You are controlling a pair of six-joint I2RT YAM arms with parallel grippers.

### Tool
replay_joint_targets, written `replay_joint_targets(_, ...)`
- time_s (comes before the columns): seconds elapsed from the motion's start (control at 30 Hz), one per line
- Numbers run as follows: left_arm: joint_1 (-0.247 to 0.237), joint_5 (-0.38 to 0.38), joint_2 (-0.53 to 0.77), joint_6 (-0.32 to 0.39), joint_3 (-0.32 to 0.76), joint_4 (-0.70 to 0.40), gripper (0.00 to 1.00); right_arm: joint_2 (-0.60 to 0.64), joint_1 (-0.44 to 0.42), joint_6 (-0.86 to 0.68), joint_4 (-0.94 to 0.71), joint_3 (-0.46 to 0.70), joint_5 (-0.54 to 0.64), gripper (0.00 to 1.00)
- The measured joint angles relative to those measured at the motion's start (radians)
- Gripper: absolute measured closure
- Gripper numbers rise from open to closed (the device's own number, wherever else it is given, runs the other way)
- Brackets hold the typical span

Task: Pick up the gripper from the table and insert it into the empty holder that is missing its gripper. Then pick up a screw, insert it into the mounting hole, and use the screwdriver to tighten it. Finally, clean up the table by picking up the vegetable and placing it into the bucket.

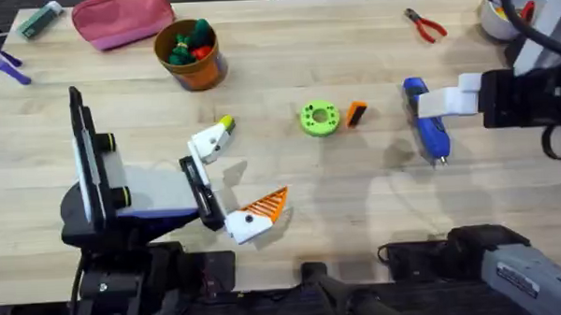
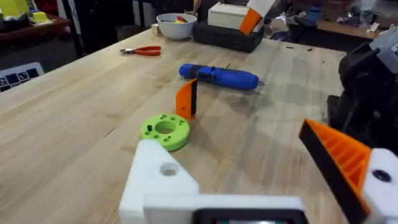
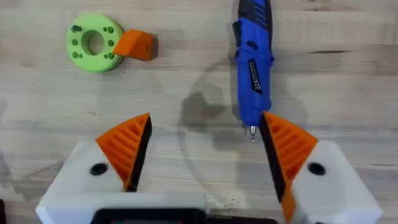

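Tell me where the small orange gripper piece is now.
In the overhead view the gripper piece lies on the table right of centre, right beside the green ring, with the screwdriver farther right.

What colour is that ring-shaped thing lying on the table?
Bright green ring, with small holes around it; the right wrist view shows it best.

Your light plank-wood surface (image 1: 291, 190) carries a blue pen-shaped screwdriver (image 1: 427, 126), green plastic ring (image 1: 319, 118), small orange wedge (image 1: 356, 113), red-handled pliers (image 1: 426, 24) and orange-brown bucket (image 1: 196, 59).

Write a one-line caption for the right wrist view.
Open right gripper hovering over the table, one pad beside the blue screwdriver tip.
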Motion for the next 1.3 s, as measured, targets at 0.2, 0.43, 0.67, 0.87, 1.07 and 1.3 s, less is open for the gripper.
replay_joint_targets(0.2,0.0,0.0,0.0,0.0,0.0,0.0,0.015,0.0,0.0,0.0,0.0,0.0,0.0,0.009)
replay_joint_targets(0.43,0.0,0.0,0.0,0.0,0.0,0.0,0.016,0.0,0.0,0.0,0.0,0.0,0.0,0.009)
replay_joint_targets(0.67,0.0,0.0,0.0,0.0,0.0,0.0,0.016,0.0,0.0,0.0,0.0,0.0,0.0,0.008)
replay_joint_targets(0.87,0.0,0.0,0.0,0.0,0.0,0.0,0.015,0.0,0.0,0.0,0.0,0.0,0.0,0.008)
replay_joint_targets(1.07,0.0,0.0,0.0,0.0,0.0,0.0,0.015,0.0,0.0,0.0,0.0,0.0,0.0,0.008)
replay_joint_targets(1.3,0.0,0.0,0.0,0.0,0.0,0.0,0.015,0.0,0.0,0.0,0.02,0.0,0.0,0.009)
